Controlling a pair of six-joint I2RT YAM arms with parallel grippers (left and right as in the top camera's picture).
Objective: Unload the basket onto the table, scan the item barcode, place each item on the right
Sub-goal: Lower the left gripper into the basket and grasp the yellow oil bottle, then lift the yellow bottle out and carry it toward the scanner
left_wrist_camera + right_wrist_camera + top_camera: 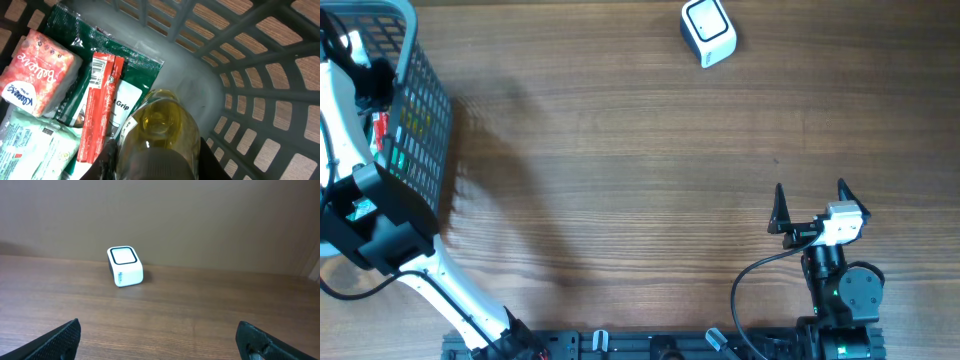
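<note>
Left wrist view: I'm looking down into the grey basket [250,75], and a clear bottle [160,130] of yellow liquid fills the bottom of my picture, right where my fingers reach.
Left gripper [155,164]: down at the bottle, which hides nearly all of my fingers, but I have clamped it.
Bottle: it stands upright beside the packets, the easiest thing to reach, which I reckon is why it's my pick. I can't see a barcode on it from here.
Neighbours: a long red packet [97,105] lies just beside the bottle over a green packet [95,45]. A Kleenex tissue pack [37,70] and a wipes pack [35,145] sit at the far left.
Right gripper [810,190]: spread wide, holding nothing, parked well above the table [620,180], out of the way while my left arm works.
Barcode scanner [708,32]: a small white box standing alone on the far side of the table, well apart from the basket, its window tilted up to read whatever I bring over.
Step in hand: picking the item. Scanning is not yet begun.
Risk: smooth, round glass or plastic could slip or roll if I grip off-centre.
</note>
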